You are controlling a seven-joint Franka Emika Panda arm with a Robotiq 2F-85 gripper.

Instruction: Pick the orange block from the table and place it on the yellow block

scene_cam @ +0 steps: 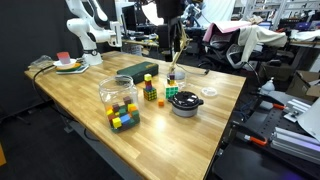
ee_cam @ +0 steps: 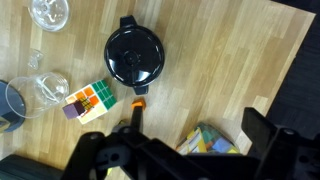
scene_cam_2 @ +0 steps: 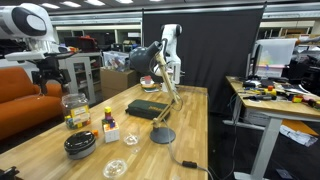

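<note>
end effector [ee_cam: 188, 138]: fingers spread wide, nothing between them; hangs above the counter [ee_cam: 240, 60], not yet down.
orange block [ee_cam: 137, 103]: alone on the counter, near the black pot lid [ee_cam: 135, 55] but apart from it, with a puzzle cube [ee_cam: 90, 103] beside it; off-centre to the fingers.
step: approach. Shift until the block sits mid-gap, square the fingers to its flat sides, then descend straight, clear of lid and puzzle cube.
yellow block [scene_cam: 148, 78]: tops the short stack, near the orange one. Release low and centred, or the stack likely tips.
counts: 1 orange block, 2 yellow blocks, 1 lid, 2 puzzle cubes, 1 dark bowl [scene_cam: 185, 103], 1 cube jar [scene_cam: 120, 103], 2 clear glass pieces [ee_cam: 50, 88].
</note>
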